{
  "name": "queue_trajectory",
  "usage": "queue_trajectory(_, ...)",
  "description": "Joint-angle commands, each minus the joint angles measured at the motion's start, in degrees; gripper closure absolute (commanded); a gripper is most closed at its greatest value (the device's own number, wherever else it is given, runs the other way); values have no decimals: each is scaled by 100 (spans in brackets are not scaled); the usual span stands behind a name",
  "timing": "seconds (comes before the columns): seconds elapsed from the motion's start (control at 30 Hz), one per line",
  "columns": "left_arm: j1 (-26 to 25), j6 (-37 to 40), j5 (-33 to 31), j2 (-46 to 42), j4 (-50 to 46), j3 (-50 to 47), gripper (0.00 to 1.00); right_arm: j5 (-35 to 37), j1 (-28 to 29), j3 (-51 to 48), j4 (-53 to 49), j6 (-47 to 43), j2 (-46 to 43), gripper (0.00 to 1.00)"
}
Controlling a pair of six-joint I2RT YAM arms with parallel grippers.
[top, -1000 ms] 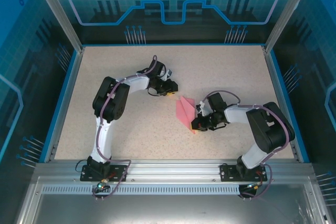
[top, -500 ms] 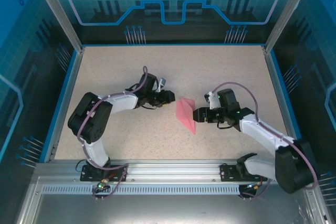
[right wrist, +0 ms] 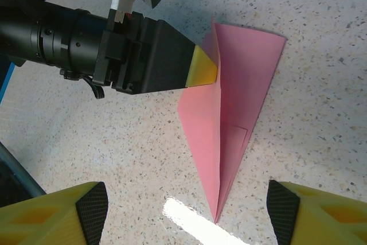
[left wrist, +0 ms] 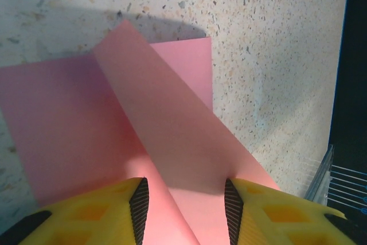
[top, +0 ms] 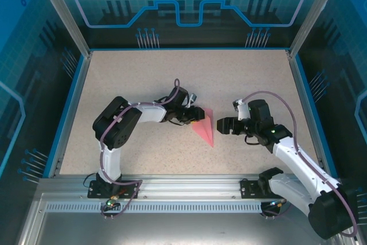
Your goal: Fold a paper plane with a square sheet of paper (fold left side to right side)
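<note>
The square sheet of paper [top: 206,129] lies mid-table, folded into a pink wedge with a centre crease [right wrist: 241,84] and its tip towards the near edge. My left gripper [top: 198,116] is at the wedge's wide upper-left end. In the left wrist view its jaws [left wrist: 185,199] stand apart, and a raised flap of the paper [left wrist: 172,130] runs between the pads. The right wrist view shows that gripper's yellow fingertip [right wrist: 202,73] touching the paper's edge. My right gripper [top: 219,125] hovers just right of the wedge, open wide [right wrist: 188,210], holding nothing.
The speckled beige table [top: 143,73] has raised blue borders on the left [top: 69,107] and right [top: 304,101]. An aluminium rail [top: 183,182] carrying both arm bases runs along the near edge. A bright glare strip [right wrist: 200,225] lies on the table by the wedge's tip.
My right gripper opened, let go of the paper and drew back to the right. My left gripper moved right onto the wedge's wide end. The paper lies much as before.
</note>
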Motion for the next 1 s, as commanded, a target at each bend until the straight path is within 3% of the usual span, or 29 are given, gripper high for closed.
queue_trajectory(0.0,-85,-99,172,181,24,238,57,-160,-153,-66,-164,-58,-87,23)
queue_trajectory(0.2,-144,-195,328,436,113,504,61,-747,-427,-181,39,87,-151,17)
queue_trajectory(0.4,-150,-208,277,298,171,456,81,-1326,-708,-222,87,139,43,2)
queue_trajectory(0.5,-140,-159,188,-60,166,305,86,-1700,-829,-300,300,164,257,1)
queue_trajectory(0.77,194,-305,47,-1634,491,-289,89,-3512,-1689,-810,2762,1769,930,1)
queue_trajectory(0.97,334,-354,100,-2390,523,-326,90,-4252,-1648,-671,4156,2464,1348,1)
